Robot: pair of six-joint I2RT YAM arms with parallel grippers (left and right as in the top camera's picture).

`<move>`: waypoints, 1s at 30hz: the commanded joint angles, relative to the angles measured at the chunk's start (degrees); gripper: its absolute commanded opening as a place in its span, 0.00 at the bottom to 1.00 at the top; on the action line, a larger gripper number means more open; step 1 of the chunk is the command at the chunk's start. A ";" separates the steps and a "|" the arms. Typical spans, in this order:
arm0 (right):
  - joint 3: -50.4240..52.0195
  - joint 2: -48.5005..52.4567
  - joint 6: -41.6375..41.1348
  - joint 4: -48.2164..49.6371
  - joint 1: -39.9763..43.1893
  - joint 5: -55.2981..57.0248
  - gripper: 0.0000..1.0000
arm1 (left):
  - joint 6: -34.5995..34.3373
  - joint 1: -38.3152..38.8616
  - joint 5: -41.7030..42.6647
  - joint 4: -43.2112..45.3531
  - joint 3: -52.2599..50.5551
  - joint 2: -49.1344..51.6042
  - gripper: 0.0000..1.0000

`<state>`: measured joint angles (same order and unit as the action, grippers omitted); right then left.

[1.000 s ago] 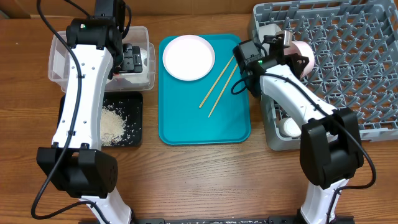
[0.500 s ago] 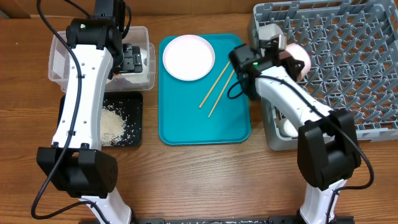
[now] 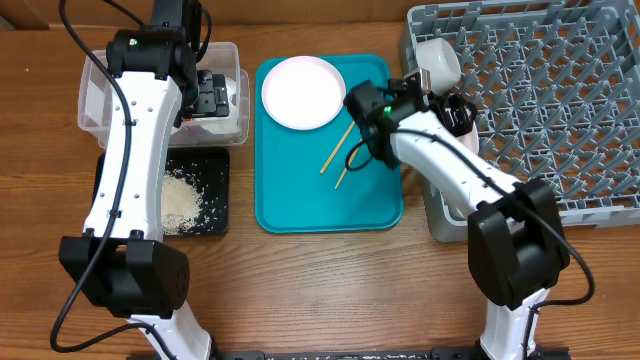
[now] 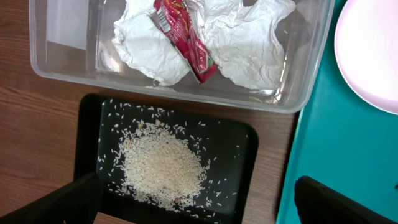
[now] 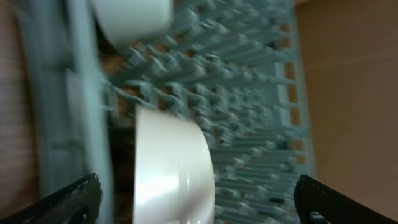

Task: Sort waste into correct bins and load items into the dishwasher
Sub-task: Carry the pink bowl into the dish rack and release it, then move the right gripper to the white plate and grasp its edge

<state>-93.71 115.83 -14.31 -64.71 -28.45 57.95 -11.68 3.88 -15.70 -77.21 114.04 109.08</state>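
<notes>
My right gripper [image 3: 455, 108] reaches over the left edge of the grey dish rack [image 3: 560, 100]. Its jaws stand wide open in the right wrist view, with a pale bowl [image 5: 174, 168] on its side among the pegs between them, free on its right side. Another white bowl [image 3: 438, 60] sits at the rack's near corner. The pale plate [image 3: 303, 92] and two chopsticks [image 3: 350, 140] lie on the teal tray [image 3: 330, 200]. My left gripper [image 3: 213, 95] hangs open and empty above the clear tub [image 4: 62, 68], which holds crumpled napkins [image 4: 249, 37] and a red wrapper [image 4: 186, 40].
A black tray [image 4: 249, 162] with a heap of rice [image 4: 161, 165] lies in front of the tub, left of the teal tray. The right arm crosses the gap between the teal tray and the rack. Bare wooden table runs along the front.
The right gripper has opened and let go of the pale bowl in the rack, and its wrist has drawn back to the left. The left arm has not moved.
</notes>
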 commanded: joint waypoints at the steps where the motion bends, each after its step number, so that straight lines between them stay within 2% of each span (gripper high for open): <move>1: -9.27 -1.77 2.16 -0.22 1.68 -18.86 1.00 | -0.33 -0.22 -0.79 -0.11 1.20 -1.53 1.00; 8: -24.22 -2.69 2.19 2.54 3.48 -51.08 1.00 | -0.33 -0.22 -0.81 -0.11 1.20 -1.53 1.00; 11: -23.89 -2.21 1.64 9.53 3.45 -58.97 0.89 | -0.33 -0.22 -0.79 -0.11 1.20 -1.53 1.00; 15: -22.12 0.72 -8.98 15.87 3.45 -59.52 0.86 | -0.33 -0.22 -0.79 -0.11 1.20 -1.53 1.00; 19: -21.64 6.19 -19.63 17.70 3.45 -57.99 0.74 | -0.33 -0.22 -0.79 -0.11 1.20 -1.53 1.00; 23: -21.64 11.76 -30.38 18.16 3.39 -57.66 0.73 | -0.33 -0.22 -0.79 -0.11 1.20 -1.53 1.00; 25: -21.64 14.27 -32.76 18.36 3.06 -57.61 0.71 | -0.33 -0.22 -0.79 -0.11 1.20 -1.53 1.00; 30: -21.64 18.73 -32.85 19.02 1.53 -56.94 0.66 | -0.33 -0.22 -0.79 -0.11 1.20 -1.53 1.00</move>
<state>-115.00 134.02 -43.86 -46.28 -25.54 0.45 -11.68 3.86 -15.70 -77.21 114.04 109.08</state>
